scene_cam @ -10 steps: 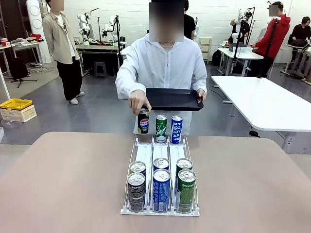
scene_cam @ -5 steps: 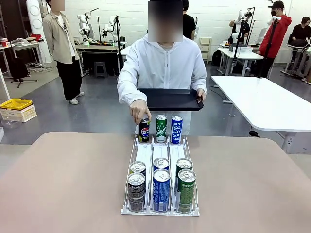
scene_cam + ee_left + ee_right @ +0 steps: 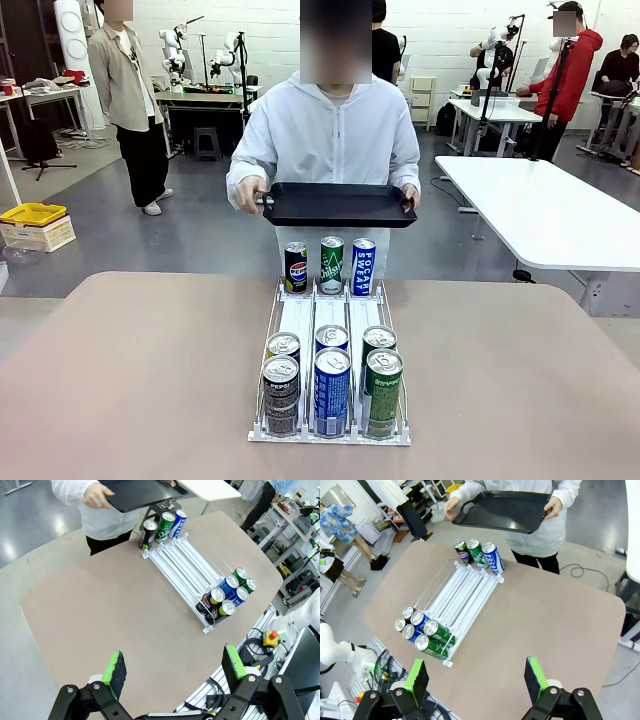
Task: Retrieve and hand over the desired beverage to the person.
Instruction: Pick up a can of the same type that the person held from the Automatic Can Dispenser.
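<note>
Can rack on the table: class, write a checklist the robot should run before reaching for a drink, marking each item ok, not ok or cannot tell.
1. Left gripper open and empty: ok.
2. Right gripper open and empty: ok.
3. Person clear of the cans, both hands on the black tray: ok.
4. Near-row cans upright in the rack: ok.
5. Which drink is wanted: cannot tell.

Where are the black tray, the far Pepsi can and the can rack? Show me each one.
black tray (image 3: pixel 338 206): front view, its front wall.
far Pepsi can (image 3: pixel 296 268): front view, middle of its label.
can rack (image 3: pixel 331 310): front view, a bare middle lane.
</note>
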Motion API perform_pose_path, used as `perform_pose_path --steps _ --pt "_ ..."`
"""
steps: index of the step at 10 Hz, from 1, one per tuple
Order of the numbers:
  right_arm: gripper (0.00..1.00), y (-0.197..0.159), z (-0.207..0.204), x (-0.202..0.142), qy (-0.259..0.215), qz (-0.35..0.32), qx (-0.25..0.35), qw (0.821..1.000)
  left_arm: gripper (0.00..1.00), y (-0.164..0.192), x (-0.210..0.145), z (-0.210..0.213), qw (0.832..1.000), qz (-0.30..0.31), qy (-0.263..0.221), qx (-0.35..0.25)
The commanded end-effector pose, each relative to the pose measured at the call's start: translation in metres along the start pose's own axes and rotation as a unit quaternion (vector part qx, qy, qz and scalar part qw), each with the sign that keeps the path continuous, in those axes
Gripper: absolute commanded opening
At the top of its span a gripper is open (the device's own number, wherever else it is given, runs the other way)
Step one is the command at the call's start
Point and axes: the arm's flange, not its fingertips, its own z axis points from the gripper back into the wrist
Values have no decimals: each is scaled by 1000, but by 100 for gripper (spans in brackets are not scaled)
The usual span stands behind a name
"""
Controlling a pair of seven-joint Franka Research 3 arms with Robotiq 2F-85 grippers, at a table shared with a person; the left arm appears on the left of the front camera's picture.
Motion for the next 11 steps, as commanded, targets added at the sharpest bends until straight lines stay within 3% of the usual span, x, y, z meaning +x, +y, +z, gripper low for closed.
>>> perform_pose_path --steps 1,3,5,7,10,11 --pt "100 -1 -1 1 -4 3 12 1000 100 -25 21 -23 999 -16 47 15" --pt "100 -1 -1 1 -4 3 12 1000 100 -75 57 -97 980 -55 188 34" --pt "100 -1 -1 1 -4 3 12 1000 100 -128 76 -196 959 -35 269 86" --pt "100 -1 -1 1 -4 3 12 1000 100 -172 63 -262 940 45 289 174" --pt "100 -1 -1 1 -4 3 12 1000 100 -219 34 -299 919 121 297 229" --pt "100 -1 -1 1 -4 3 12 1000 100 -228 24 -304 916 125 310 222"
